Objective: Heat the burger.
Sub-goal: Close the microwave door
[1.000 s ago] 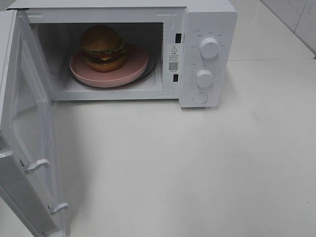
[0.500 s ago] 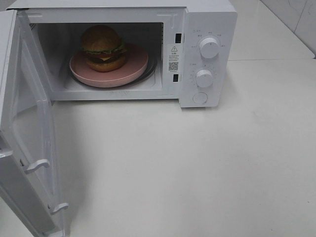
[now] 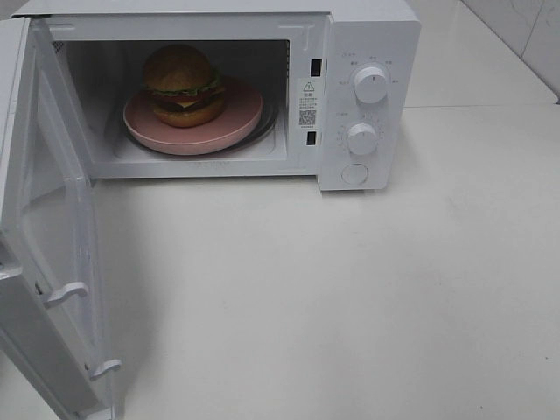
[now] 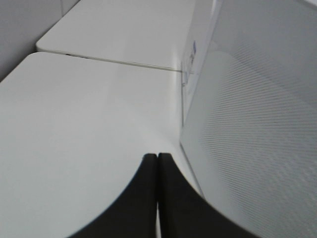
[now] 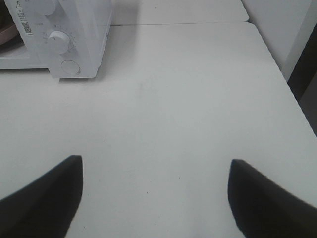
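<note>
Beside the door (image 4: 247, 124), left gripper (image 4: 157, 158) closed

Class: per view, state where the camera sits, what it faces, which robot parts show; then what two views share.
Exterior high: up high, looking down into the microwave at the burger; no robot parts.
Left wrist: left arm, alongside the microwave door; shut left gripper.
Right wrist: right arm, toward the lower knob; open right gripper.
Exterior high and right wrist share that knob.
</note>
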